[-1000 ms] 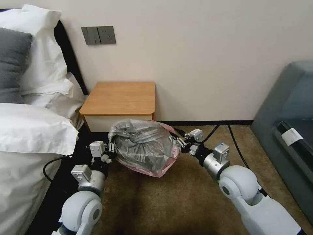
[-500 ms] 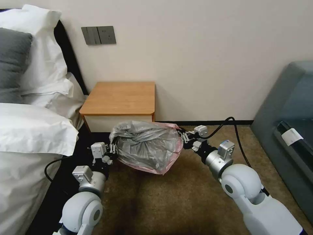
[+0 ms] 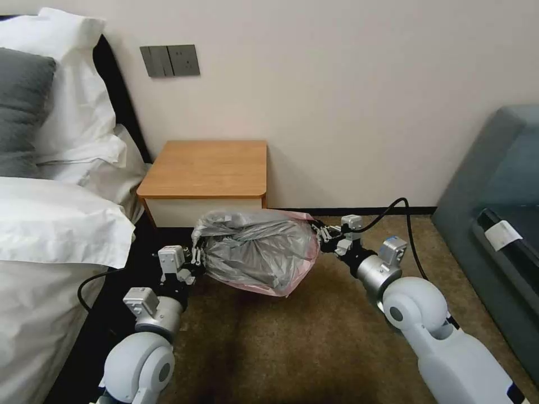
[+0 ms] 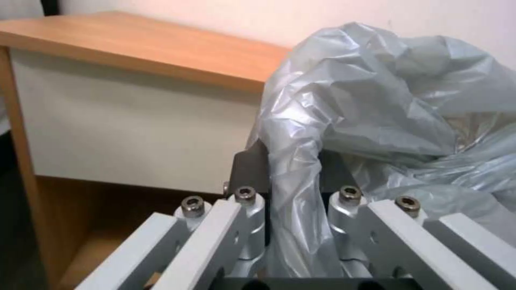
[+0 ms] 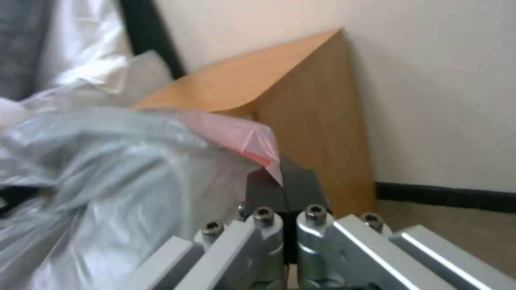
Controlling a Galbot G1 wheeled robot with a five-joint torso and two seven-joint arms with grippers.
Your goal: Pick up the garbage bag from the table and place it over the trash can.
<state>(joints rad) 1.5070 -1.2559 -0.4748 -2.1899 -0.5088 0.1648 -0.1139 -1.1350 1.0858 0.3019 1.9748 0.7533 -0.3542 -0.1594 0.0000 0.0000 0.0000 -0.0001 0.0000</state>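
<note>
Both arms reach forward low, left gripper (image 3: 196,255) and right gripper (image 3: 321,231) facing inward toward each other, each pinched closed on an opposite edge of the bag (image 3: 255,252), right arm extended farther forward.

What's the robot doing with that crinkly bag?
The robot is holding the garbage bag up off the carpet, stretched between its two grippers, just in front of the table. The left gripper is shut on one side of the bag and the right gripper pinches the pinkish edge on the other side. The table top is bare, and the bag isn't over a bin yet.
</note>
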